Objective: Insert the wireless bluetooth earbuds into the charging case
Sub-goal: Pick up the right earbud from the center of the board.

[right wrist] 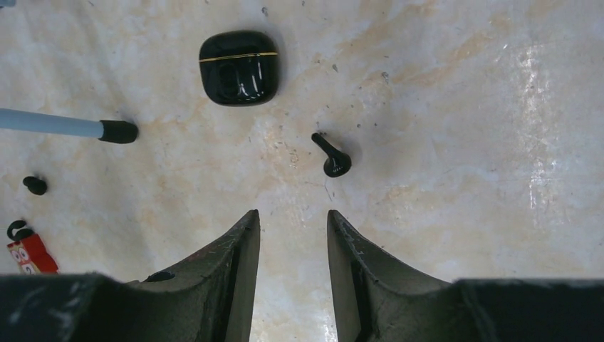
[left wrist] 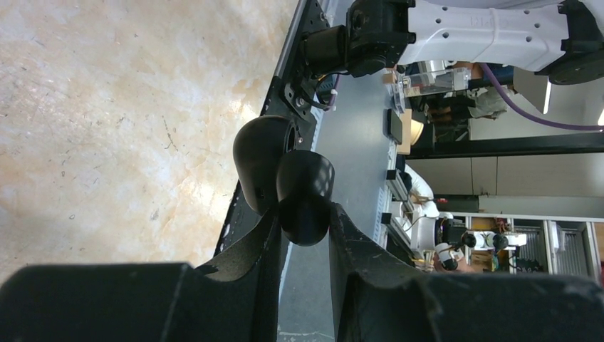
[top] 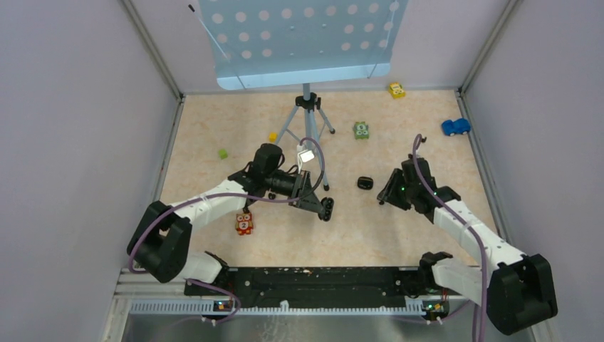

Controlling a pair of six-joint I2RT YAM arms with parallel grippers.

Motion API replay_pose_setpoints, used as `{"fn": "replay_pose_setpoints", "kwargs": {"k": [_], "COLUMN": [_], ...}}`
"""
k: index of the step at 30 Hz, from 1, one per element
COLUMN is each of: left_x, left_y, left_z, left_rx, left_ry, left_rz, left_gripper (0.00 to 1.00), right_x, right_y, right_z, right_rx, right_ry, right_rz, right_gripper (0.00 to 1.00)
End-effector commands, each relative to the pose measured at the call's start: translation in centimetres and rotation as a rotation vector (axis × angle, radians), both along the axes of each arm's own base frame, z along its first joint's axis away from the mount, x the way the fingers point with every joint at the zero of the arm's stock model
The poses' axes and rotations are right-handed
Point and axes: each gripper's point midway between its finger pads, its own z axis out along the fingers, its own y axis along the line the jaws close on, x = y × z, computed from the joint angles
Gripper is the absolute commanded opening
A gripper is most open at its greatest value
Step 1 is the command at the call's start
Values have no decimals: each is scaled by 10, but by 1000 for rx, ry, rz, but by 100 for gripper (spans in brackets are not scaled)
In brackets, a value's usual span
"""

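The charging case (right wrist: 238, 68) is a glossy black pebble with a thin gold seam. It lies shut on the table and also shows in the top view (top: 365, 182). One black earbud (right wrist: 331, 157) with a thin stem lies just ahead of my right gripper (right wrist: 292, 214), which is open, empty and low over the table (top: 388, 196). A second small black nub (right wrist: 35, 185) lies further left. My left gripper (left wrist: 304, 210) is raised and shut on a black rounded two-lobed object (left wrist: 305, 196); I cannot tell what it is. It sits left of the case (top: 325, 207).
A tripod (top: 306, 107) carrying a perforated blue board stands at the back, one foot (right wrist: 117, 132) near the case. A red number block (top: 244, 223), green block (top: 361, 130), yellow block (top: 397, 90), blue car (top: 455, 127) and two small cubes are scattered around. Walls enclose the table.
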Motion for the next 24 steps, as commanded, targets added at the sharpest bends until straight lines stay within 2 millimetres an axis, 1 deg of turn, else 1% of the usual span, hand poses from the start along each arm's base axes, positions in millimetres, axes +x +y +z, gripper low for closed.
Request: {"fn": "replay_pose_setpoints", "kwargs": {"k": [1, 3, 5, 7, 10, 12, 13, 14, 15, 17, 18, 20, 23, 24], "left_x": [2, -1, -1, 0, 3, 5, 7, 10, 12, 20, 26, 34, 47, 54], "left_y": [-1, 0, 2, 10, 28, 43, 51, 58, 65, 79, 87, 100, 111, 116], "left_z": [26, 27, 30, 26, 21, 19, 21, 21, 24, 28, 27, 27, 24, 22], "left_rx": [-62, -68, -70, -26, 2, 10, 13, 23, 26, 41, 60, 78, 100, 122], "left_ry": [-97, -102, -123, -103, -42, -7, -13, -6, -28, -36, -29, -11, 20, 30], "left_rz": [-21, -33, -32, -3, 43, 79, 101, 128, 153, 220, 265, 333, 426, 475], "left_gripper": [0, 0, 0, 0, 0, 0, 0, 0, 0, 0, 0, 0, 0, 0], "right_x": [10, 10, 8, 7, 4, -1, -5, -6, -12, -16, -17, -23, -32, -33], "right_y": [9, 9, 17, 22, 35, 52, 64, 71, 87, 109, 123, 156, 214, 233], "right_z": [22, 23, 28, 33, 36, 37, 36, 34, 34, 28, 28, 29, 34, 35], "right_rx": [28, 32, 65, 70, 70, 80, 86, 90, 99, 93, 101, 126, 147, 139], "right_ry": [-85, -101, -122, -137, -150, -159, -163, -165, -167, -170, -178, -192, -247, -271], "right_rz": [28, 31, 72, 102, 151, 198, 236, 251, 296, 337, 361, 438, 601, 648], "right_gripper": [39, 39, 39, 39, 39, 39, 39, 39, 39, 39, 39, 39, 39, 39]}}
